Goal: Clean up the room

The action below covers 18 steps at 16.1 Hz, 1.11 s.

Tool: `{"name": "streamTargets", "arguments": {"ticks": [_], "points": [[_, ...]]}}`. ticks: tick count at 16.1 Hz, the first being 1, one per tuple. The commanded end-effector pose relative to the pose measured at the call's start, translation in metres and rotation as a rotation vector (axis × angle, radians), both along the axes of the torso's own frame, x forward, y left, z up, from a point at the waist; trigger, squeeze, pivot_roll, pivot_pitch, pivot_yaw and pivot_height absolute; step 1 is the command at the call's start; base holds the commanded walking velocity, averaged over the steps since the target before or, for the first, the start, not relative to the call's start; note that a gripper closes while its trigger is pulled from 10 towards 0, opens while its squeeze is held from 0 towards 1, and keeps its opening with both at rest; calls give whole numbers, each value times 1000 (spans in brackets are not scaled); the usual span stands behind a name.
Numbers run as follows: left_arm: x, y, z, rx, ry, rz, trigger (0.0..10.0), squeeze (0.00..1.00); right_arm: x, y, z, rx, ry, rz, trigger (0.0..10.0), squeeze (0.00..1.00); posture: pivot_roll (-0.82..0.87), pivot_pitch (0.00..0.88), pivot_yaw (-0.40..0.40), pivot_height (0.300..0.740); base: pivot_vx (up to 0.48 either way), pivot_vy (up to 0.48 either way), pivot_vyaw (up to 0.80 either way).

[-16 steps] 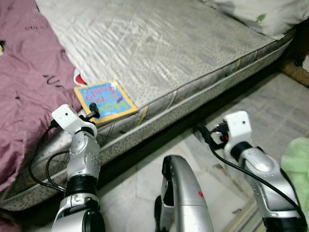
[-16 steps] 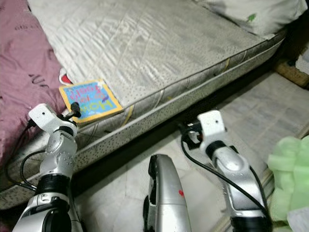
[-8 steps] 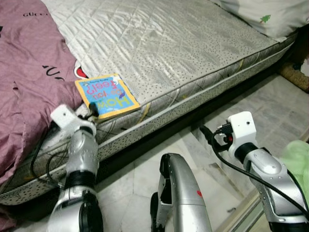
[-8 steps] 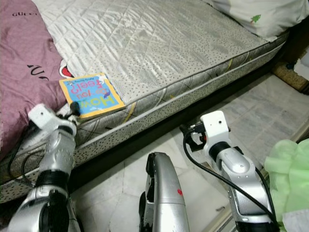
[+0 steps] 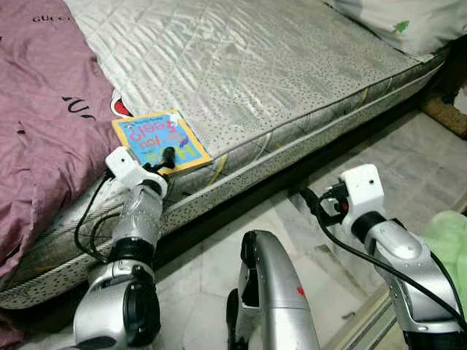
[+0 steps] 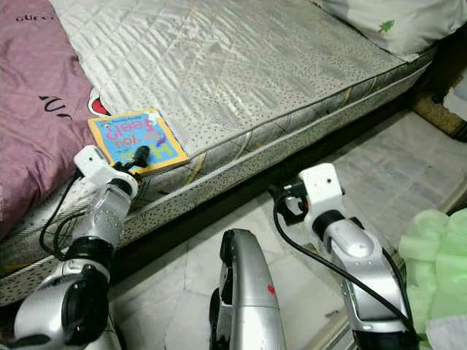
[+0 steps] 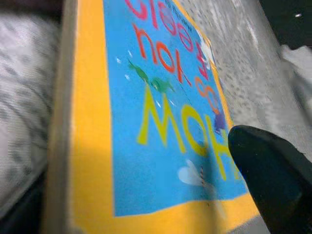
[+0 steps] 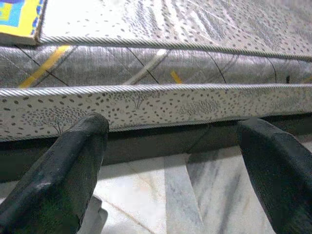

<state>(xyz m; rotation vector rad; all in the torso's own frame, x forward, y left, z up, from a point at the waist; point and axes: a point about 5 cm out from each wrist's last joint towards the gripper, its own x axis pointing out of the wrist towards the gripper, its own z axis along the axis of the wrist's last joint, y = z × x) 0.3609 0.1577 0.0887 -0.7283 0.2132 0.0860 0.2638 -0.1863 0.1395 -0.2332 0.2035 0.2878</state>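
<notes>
Locate the book (image 5: pixel 159 141) on the mattress (image 5: pixel 255 65): it lies flat at the near edge, blue cover with a yellow border facing up, just beside the maroon blanket (image 5: pixel 44 124). Note that the left tool (image 5: pixel 165 157) is positioned over the book's near edge; in the left wrist view one black finger (image 7: pixel 273 180) sits over the cover, and you cannot tell whether the fingers are apart or together. Observe that the right tool (image 8: pixel 170 161) hangs low over the tiled floor (image 5: pixel 408 168) beside the bed, its fingers set wide apart and gripping nothing, facing the mattress side. A pillow (image 5: pixel 398 22) rests at the far corner.
</notes>
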Motion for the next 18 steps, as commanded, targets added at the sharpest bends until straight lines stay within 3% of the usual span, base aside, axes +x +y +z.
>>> {"name": "streamTargets", "arguments": {"ticks": [1,2,8,9,11,12,18], "points": [[-5,-14,-15,-93,73,-68,10000,0,1,-3,-1,-15,-4,-17,10000,0,-313,132,-141,480,0,0,0],[-5,-12,-18,-103,94,-83,0,0,2,-3,0,-18,-9,-18,10000,0,-313,125,-138,480,0,0,0],[2,3,-5,-99,27,-80,0,0,11,2,-1,-13,-32,-17,10000,0,-301,96,-128,480,0,0,0],[3,5,-6,-64,52,-81,10000,0,13,3,0,-11,-37,-15,10000,0,-296,88,-127,480,0,0,0],[3,7,-6,-73,43,-67,10000,0,15,5,-1,-9,-42,-12,10000,0,-293,81,-125,480,0,0,0],[4,10,-2,-97,7,-39,0,0,17,6,-1,-7,-46,-10,10000,0,-289,75,-123,480,0,0,0],[6,13,3,-125,-31,-36,0,0,23,10,-2,1,-60,-2,10000,0,-276,57,-117,480,0,0,0]]}}
